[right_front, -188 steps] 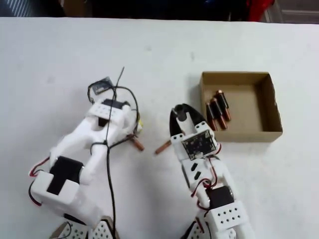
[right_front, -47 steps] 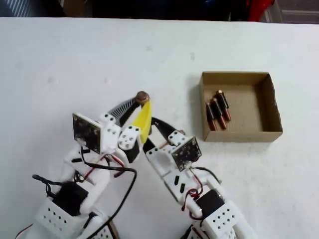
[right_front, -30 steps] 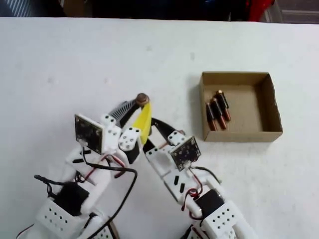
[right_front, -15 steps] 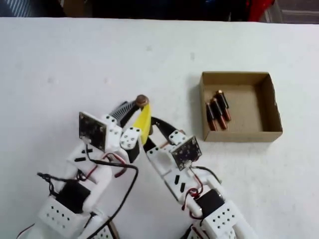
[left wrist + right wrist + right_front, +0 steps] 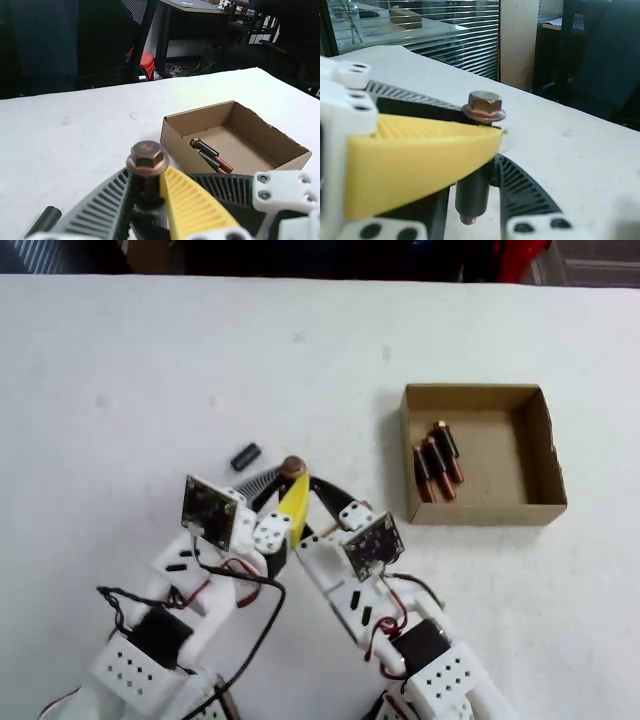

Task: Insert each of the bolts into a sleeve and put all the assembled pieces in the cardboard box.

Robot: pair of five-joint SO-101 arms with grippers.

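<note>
On the table (image 5: 150, 360), near its middle: the two arms come together, their claws close against each other, a little way from the cardboard box (image 5: 490, 512).
Left claw (image 5: 287, 480): pinching the bolt (image 5: 146, 157), with a grey ribbed finger (image 5: 102, 212) on one side and a yellow finger (image 5: 195, 205) on the other, both clamped just under the head.
Bolt: held upright, its copper-coloured hex head on top, above the fingertips.
Sleeve on the bolt (image 5: 475, 192): black and wrapped around the shank below the yellow finger. The bolt's copper tip pokes out of its lower end.
Right claw (image 5: 318, 495): right up beside the held bolt, next to the yellow finger. It is open, its fingers spread on either side of the bolt.
Loose sleeve (image 5: 245, 456): a second black one, lying on its side on the table. It is near the left claw on the side away from the box, and nothing touches it.
Cardboard box: open-topped, standing on the table on the right arm's side, apart from both claws.
Assembled pieces (image 5: 437, 458): three lie side by side on the box floor, close to the wall nearest the claws.
</note>
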